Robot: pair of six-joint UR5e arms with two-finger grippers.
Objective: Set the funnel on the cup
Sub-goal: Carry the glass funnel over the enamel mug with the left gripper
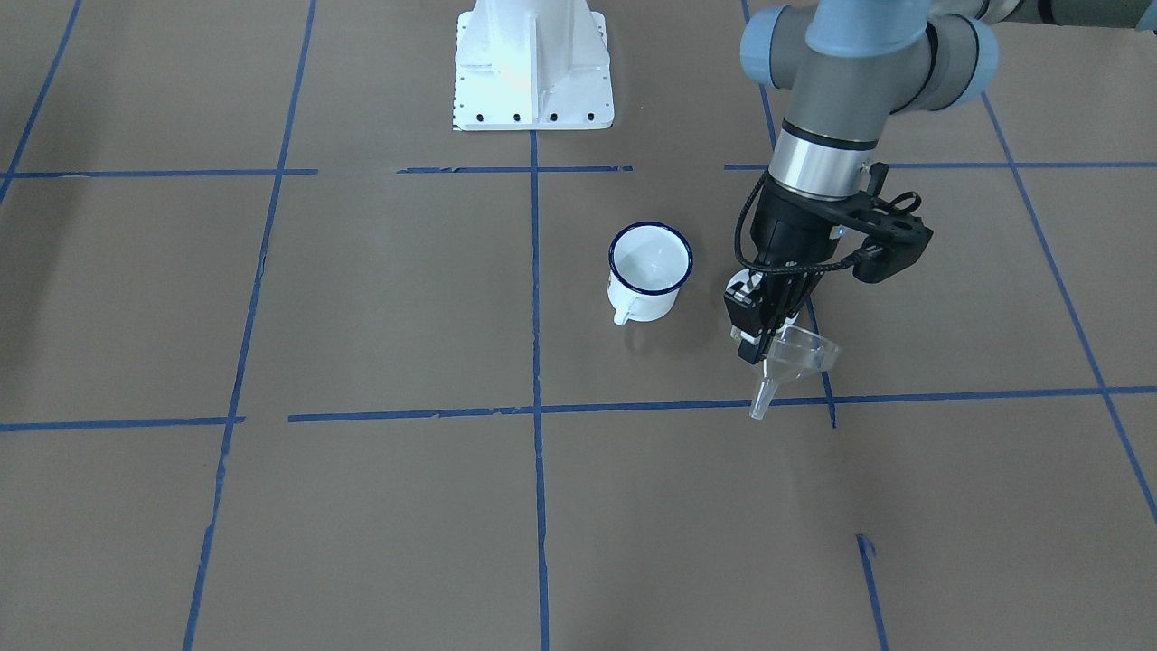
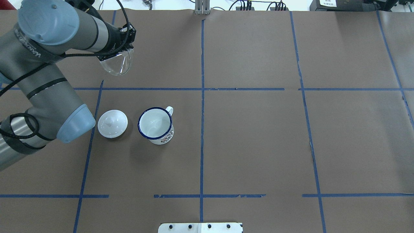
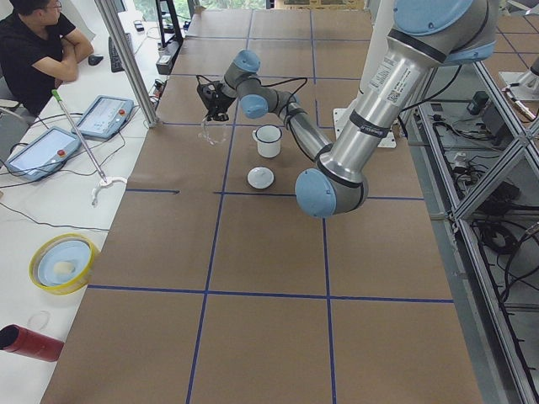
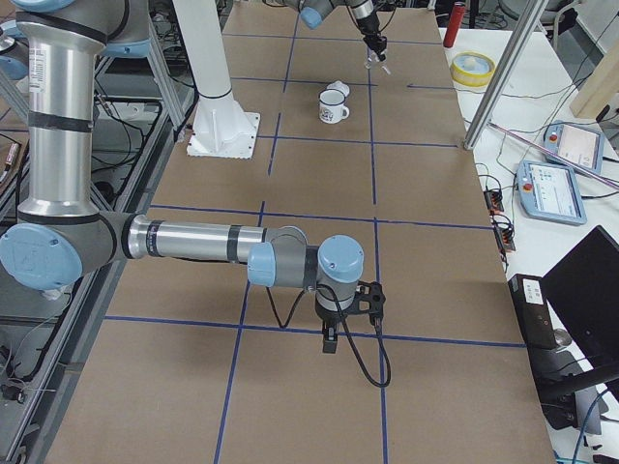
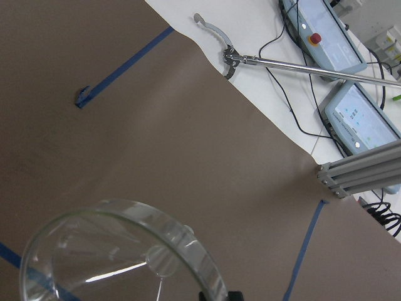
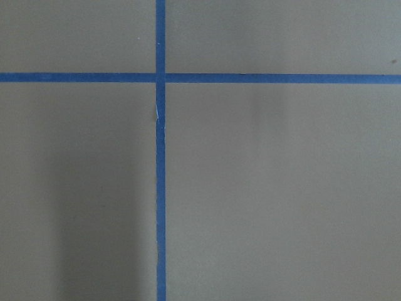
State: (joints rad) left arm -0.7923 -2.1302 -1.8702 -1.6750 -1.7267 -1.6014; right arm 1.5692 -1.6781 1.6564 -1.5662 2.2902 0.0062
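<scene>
My left gripper (image 1: 761,345) is shut on the rim of the clear plastic funnel (image 1: 797,360) and holds it tilted above the table. The funnel also shows in the overhead view (image 2: 117,64) and fills the lower left of the left wrist view (image 5: 119,251). The white mug with a dark blue rim (image 2: 156,125) stands upright and empty, nearer the robot and to the right of the funnel in the overhead view. It also shows in the front view (image 1: 649,271). My right gripper (image 4: 331,340) hangs low over bare table far from both; it is open.
A round white lid with a knob (image 2: 112,123) lies just left of the mug. The robot's white base (image 1: 533,63) stands behind. Past the table's far edge are teach pendants (image 5: 326,31), a metal rod and an aluminium post (image 5: 360,169). A person sits at the far side.
</scene>
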